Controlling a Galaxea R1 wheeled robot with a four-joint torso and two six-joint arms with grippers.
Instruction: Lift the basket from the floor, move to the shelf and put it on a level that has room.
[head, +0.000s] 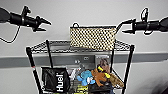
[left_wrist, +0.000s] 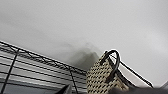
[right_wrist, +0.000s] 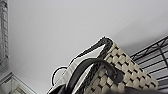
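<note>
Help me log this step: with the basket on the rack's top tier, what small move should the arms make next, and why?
Probably draw both arms outward, away from the basket. The basket already rests on the top tier, the left gripper hangs open and apart from it, and the right gripper is open beside its right loop handle, so an inward move might snag it.

The basket (head: 93, 38), cream-and-dark checkered with a dark rim and small loop handles, stood upright on the level (head: 53, 46), the top wire-grid tier of the black shelf (head: 128, 67), toward its right side, close to the wall.
</note>
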